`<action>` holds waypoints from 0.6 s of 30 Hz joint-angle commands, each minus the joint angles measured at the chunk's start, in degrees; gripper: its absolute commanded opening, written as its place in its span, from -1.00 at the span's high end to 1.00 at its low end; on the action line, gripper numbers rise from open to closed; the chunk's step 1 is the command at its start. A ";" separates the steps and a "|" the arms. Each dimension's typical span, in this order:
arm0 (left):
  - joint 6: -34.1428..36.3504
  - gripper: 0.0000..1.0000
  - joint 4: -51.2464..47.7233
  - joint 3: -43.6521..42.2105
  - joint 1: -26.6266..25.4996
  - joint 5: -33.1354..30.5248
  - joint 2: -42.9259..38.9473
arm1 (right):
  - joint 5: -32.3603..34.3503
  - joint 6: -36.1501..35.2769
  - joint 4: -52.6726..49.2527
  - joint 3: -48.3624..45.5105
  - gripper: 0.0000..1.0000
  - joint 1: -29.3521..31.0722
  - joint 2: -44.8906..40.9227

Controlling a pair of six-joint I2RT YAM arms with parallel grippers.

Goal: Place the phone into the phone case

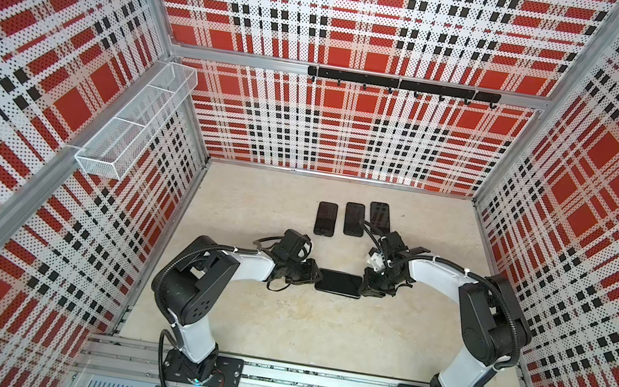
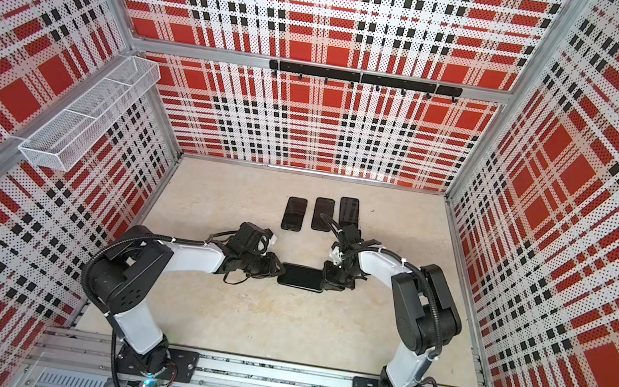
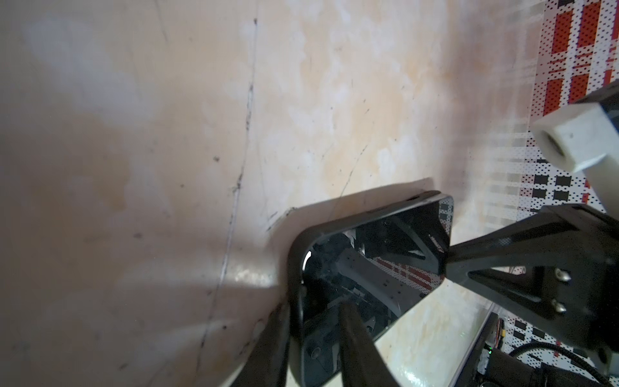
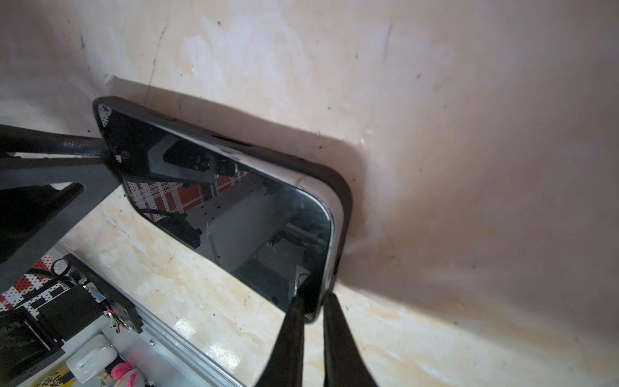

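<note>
Smack in the middle of the beige table (image 2: 278,324) there's a black phone (image 2: 301,277) lying flat and sideways. The left gripper (image 2: 274,269) is right up against one short end, and the right gripper (image 2: 329,278) is against the other. Behind them three more dark phones (image 2: 323,214) lie side by side in a row. There's a mesh basket (image 2: 89,113) on the left wall and a black hook rail (image 2: 364,78) on the back one.

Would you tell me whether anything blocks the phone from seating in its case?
Nothing visible does. The phone lies in the case, its silver edge raised above the rim near the right gripper; the left gripper pinches the other end.
</note>
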 commanded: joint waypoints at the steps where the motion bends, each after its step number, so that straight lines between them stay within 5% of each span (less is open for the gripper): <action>1: -0.65 0.40 -3.09 -2.13 -1.77 0.02 2.46 | 0.83 1.29 6.41 -2.03 0.76 4.11 6.45; 18: -2.21 0.41 0.57 -3.34 -2.77 1.76 4.10 | 8.24 2.99 11.10 -6.38 0.86 10.34 21.59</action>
